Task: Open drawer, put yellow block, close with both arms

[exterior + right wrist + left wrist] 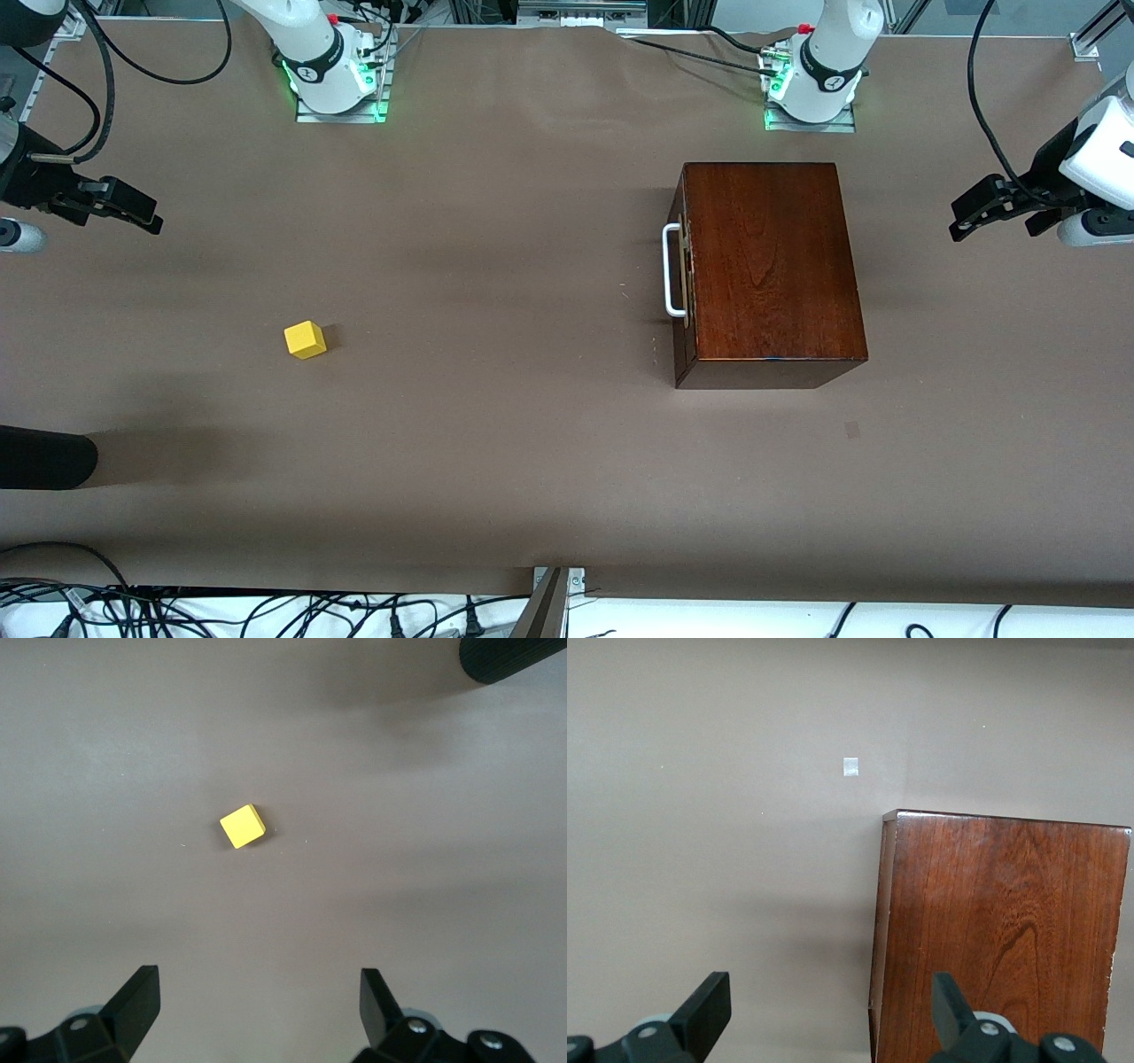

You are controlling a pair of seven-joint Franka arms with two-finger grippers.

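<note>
You see the drawer shut flush in its mahogany box, toward the left arm's end of the table. The yellow block sits well apart, toward the right arm's end. Your left gripper and right gripper both wait aloft, jaws released, holding nothing.

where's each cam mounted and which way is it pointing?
Front: high across the table, facing both bases; shows the box, its drawer shut, the block, the left gripper and right gripper, both up at the table's ends, open.
Left wrist: looks down past its own jaws at the box and table.
Right wrist: looks down past its own jaws at the block.
Shared: front and left wrist see the box; front and right wrist the block.
</note>
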